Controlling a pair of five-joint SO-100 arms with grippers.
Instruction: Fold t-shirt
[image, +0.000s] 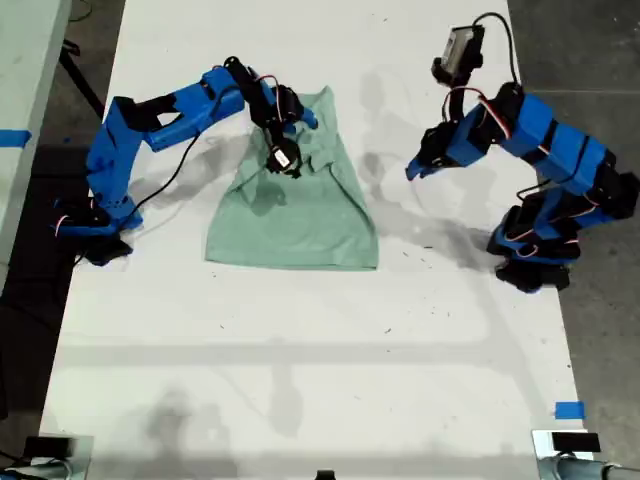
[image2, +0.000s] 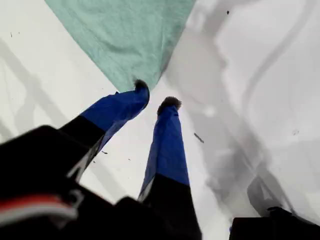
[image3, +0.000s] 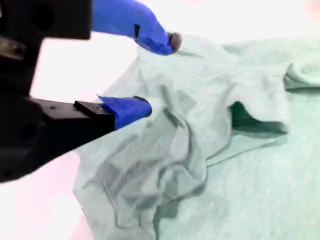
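The t-shirt (image: 300, 205) is lying on the white tabletop (image: 300, 340), a bit toward the exterior view's left of center. Lower half is sitting flat w/ a straight hem facing the near edge in the exterior view, but the upper part is all bunched and folded over itself, so it's looking kinda trapezoid-shaped rn.

My second hand (image3: 157, 75) is hovering right over that bunched top part, on the arm coming in from the exterior view's left (image: 285, 125). Jaws are spread pretty wide, and tbh it isn't gripping anything: one fingertip (image3: 172, 42) is sitting at the far edge of the cloth, the other blue tip is just above the wrinkled fabric. In the second wrist view I'm seeing a sleeve flopped over w/ a darker shadow under it, plus a bunch of creases under the hand.

My first hand (image2: 155, 97) is on the other arm, over on the exterior view's right (image: 415, 168), and it's apart from the shirt in that view. Jaws are partly open, nothing between them. In the first wrist view the tips are pointing at a corner of the shirt, w/ bare tabletop underneath. Can't tell if one tip is touching the fabric edge or just floating over it.

Blue tape bit (image: 568, 410) is sitting near the tabletop's near corner at the exterior view's right.
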